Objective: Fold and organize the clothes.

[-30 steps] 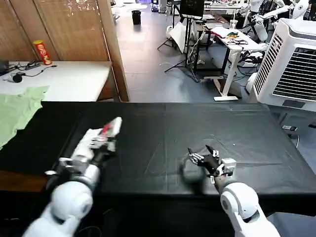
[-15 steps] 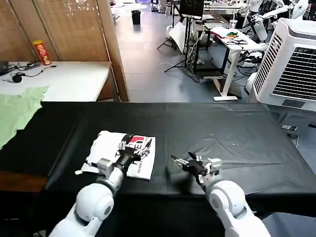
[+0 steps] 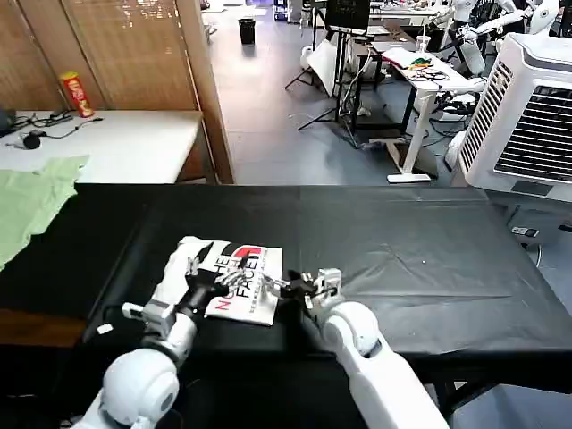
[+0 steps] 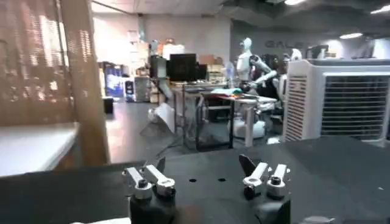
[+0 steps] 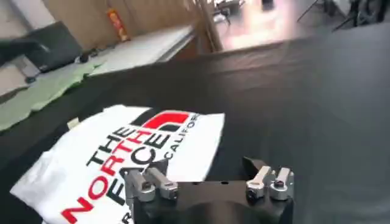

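- We recorded one white T-shirt (image 3: 234, 281), folded into a compact rectangle, lying flat on the black table (image 3: 420, 241) toward its near edge, at about 7 o'clock from the table's centre; the side with black-and-red "THE NORTH FACE" lettering and the red logo faced up.
- We noted the left gripper (image 3: 198, 275) at the shirt's left part, low over the cloth; whether it touched the fabric we could not tell. In the left wrist view its fingers (image 4: 149, 181) stood wide apart with nothing between them.
- We noted the right gripper (image 3: 288, 286) at 3 o'clock of the shirt, just beside its right edge, pointing toward it. In the right wrist view its fingers (image 5: 152, 182) stood wide apart, gripping nothing, with the printed shirt (image 5: 122, 155) lying just ahead of them.
- We listed a light green garment (image 3: 31, 198) at 10 o'clock, on the white table (image 3: 134, 143) behind the black one, well apart from the shirt.
- We listed a red-and-yellow canister (image 3: 76, 95) upright at the white table's far side, and cables (image 3: 36, 123) near it.
- We listed a white air cooler (image 3: 527, 116) at 2 o'clock, beyond the black table.
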